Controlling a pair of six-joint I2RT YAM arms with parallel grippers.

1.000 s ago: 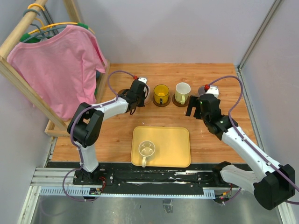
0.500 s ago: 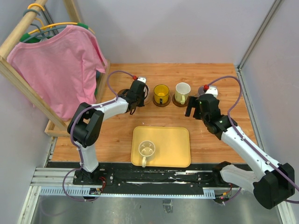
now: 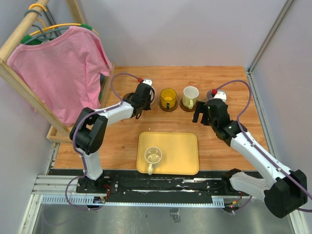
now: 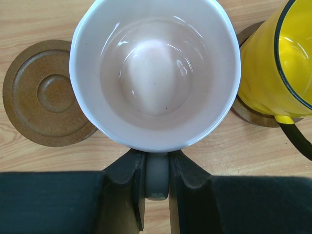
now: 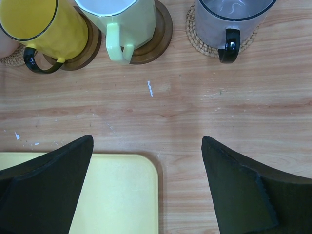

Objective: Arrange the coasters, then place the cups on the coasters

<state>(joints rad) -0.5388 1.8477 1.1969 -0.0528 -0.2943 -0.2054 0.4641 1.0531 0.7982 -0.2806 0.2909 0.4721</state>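
My left gripper (image 4: 157, 158) is shut on the grey handle of the pale pink cup (image 4: 155, 73), which it holds upright between an empty dark brown coaster (image 4: 46, 95) and the amber yellow cup (image 4: 273, 63). What lies under the pink cup is hidden. The yellow cup (image 5: 41, 24), the white-green cup (image 5: 122, 19) and the greyish purple cup (image 5: 229, 17) each stand on a coaster in a row. My right gripper (image 5: 146, 141) hangs open over bare wood in front of them, holding nothing. A cream cup (image 3: 154, 156) stands on the yellow tray (image 3: 180, 151).
A wooden rack with a pink shirt (image 3: 63, 68) fills the table's left side. Grey walls close off the back and right. The tray's corner (image 5: 122, 195) lies just below my right gripper.
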